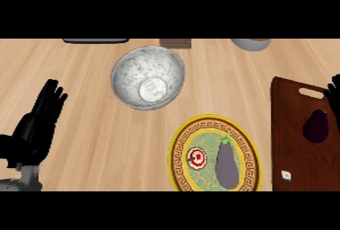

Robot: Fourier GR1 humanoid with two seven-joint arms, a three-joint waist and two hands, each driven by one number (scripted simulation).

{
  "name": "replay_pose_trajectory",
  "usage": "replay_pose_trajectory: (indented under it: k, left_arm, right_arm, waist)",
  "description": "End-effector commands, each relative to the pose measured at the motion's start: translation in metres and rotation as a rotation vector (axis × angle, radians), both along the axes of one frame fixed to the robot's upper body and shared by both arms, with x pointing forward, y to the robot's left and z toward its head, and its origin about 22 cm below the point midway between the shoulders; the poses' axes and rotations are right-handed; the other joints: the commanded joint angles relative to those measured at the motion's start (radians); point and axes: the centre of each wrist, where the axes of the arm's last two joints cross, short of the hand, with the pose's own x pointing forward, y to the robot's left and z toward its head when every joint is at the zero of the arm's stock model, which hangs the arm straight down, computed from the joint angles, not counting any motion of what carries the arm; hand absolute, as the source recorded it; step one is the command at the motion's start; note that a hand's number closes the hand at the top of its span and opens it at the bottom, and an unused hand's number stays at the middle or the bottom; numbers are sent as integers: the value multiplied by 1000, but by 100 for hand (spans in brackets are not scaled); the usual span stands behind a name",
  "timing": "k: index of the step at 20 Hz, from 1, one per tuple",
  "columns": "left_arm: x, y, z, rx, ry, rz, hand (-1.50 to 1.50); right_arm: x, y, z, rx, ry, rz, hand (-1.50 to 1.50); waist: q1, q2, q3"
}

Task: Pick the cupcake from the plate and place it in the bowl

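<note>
Head view: cupcake (pixel 196 157) on plate (pixel 207 120) beside eggplant (pixel 228 164)

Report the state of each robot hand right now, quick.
Left robot hand: open, holding nothing.
Right robot hand: mostly cut off at the right edge, cannot tell.

Cupcake (pixel 196 157) on plate (pixel 176 144) w/ eggplant (pixel 228 164); bowl (pixel 133 67) well apart; left hand (pixel 38 123) open at left edge.
</note>
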Motion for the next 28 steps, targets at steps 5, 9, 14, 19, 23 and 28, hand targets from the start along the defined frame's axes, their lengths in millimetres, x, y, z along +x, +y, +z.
replay_pose_trajectory:
  k: [5, 9, 14, 19, 23, 28]
  left_arm:
    - [12, -32, -3, 56, -33, -97, 0]
    - [1, -37, -25, 22, 45, -84, 0]
    - [12, -49, -18, 27, 29, -108, 0]
    - [30, -58, -26, 41, 12, -128, 0]
    - [24, -69, -20, 34, 32, -126, 0]
    - [25, -76, -30, 23, 20, -121, 0]
  right_arm:
    - [-16, 152, -13, -11, 23, 659, 150]
    - [-39, 174, -14, -154, -230, 318, -150]
    - [-94, 249, -33, 82, -446, 333, -150]
    - [-131, 247, -11, -38, -514, 271, -150]
    - [-139, 219, 22, -202, -396, 198, -150]
    - [-137, 241, 57, -224, -237, 219, -150]
  waist:
    - [30, 33, 6]
    - [-35, 16, 6]
    - [-20, 28, 9]
    - [-8, 32, 8]
    - [-10, 29, 6]
    - [4, 32, 5]
